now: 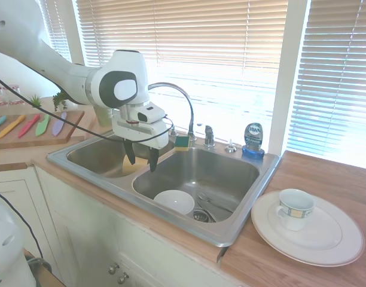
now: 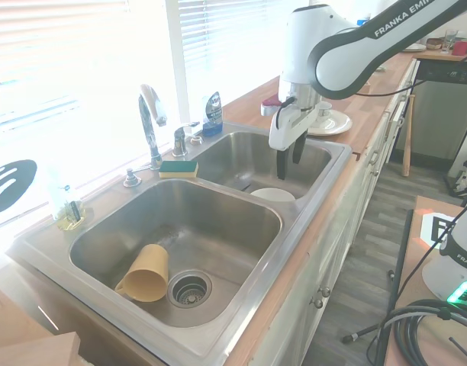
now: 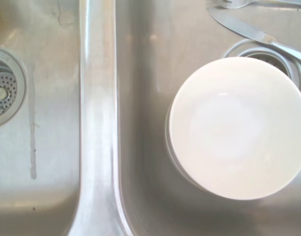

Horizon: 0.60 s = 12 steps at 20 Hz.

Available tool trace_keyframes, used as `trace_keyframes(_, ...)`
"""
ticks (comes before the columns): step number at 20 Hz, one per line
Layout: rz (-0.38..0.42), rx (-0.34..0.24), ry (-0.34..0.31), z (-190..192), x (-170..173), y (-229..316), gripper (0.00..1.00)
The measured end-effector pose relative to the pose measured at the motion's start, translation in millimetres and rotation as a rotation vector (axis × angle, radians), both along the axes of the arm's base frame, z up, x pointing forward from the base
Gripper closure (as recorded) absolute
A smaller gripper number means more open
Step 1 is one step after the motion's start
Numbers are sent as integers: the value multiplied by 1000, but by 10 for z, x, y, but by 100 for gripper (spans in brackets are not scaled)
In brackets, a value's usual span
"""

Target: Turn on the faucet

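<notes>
Faucet (image 1: 161,84) stands at the back rim of the double sink (image 1: 243,224), just behind the ridge that divides the two basins, close to the window. Its thin chrome spout rises high and bends forward over the sink, and a small chrome handle (image 1: 209,136) sits at its base on the deck, beside the yellow and green sponge (image 1: 182,142).

The pincer (image 1: 140,158) hangs above the divider, toward the front edge of the sink, with its two dark fingers pointing straight down and a clear gap between them; it holds nothing. The wrist view looks down on the divider and on the white bowl (image 3: 237,127) lying in the basin beside it, so the pincer is over the sink itself and not yet over the deck.

From the pincer, the faucet and its handle lie farther back, toward the window, and a little to the side of the blue soap bottle (image 1: 253,140). They are near but apart, nothing touches. The spout's long axis is upright, while the handle is low on the deck, so I judge the coming move must go backward over the basin and then down to the handle's height. The high arch of the spout stands close to this path, and the arm could knock it.
</notes>
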State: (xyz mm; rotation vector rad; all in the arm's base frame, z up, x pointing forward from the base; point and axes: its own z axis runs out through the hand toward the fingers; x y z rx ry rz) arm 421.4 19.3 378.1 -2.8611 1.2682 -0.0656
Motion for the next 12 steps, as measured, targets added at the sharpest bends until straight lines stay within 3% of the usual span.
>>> trace_keyframes(3,6,0,0,-1,0,-9,0)
trace_keyframes(4,7,-1,0,-1,0,-11,100)
trace_keyframes(12,4,-1,0,0,2,-28,100)
